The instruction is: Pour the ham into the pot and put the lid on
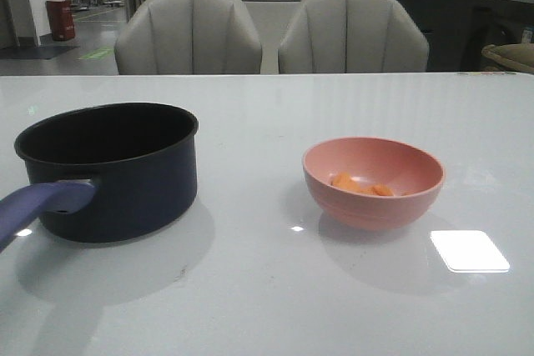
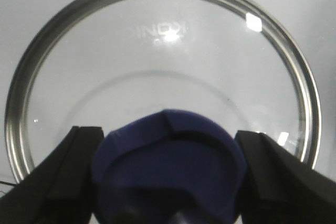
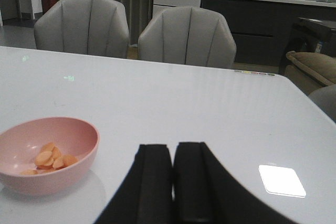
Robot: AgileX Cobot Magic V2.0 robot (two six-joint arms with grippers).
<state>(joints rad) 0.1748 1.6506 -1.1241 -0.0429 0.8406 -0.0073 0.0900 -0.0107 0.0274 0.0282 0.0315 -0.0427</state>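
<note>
The dark navy pot (image 1: 108,168) stands at the front left of the table, with its blue-purple handle (image 1: 42,204) pointing toward me. The ham (image 1: 360,185) is a few orange chunks in a pink bowl (image 1: 373,193) to the pot's right. Both also show in the right wrist view: the ham (image 3: 50,158) and the bowl (image 3: 47,177). The glass lid (image 2: 157,51) with a silver rim shows only in the left wrist view. My left gripper (image 2: 168,182) has its fingers against both sides of the lid's blue knob (image 2: 168,161). My right gripper (image 3: 173,153) is shut and empty, to the right of the bowl.
Two grey chairs (image 1: 188,35) stand behind the table's far edge. A bright light patch (image 1: 469,250) lies on the white table (image 1: 267,289) right of the bowl. Neither arm shows in the front view.
</note>
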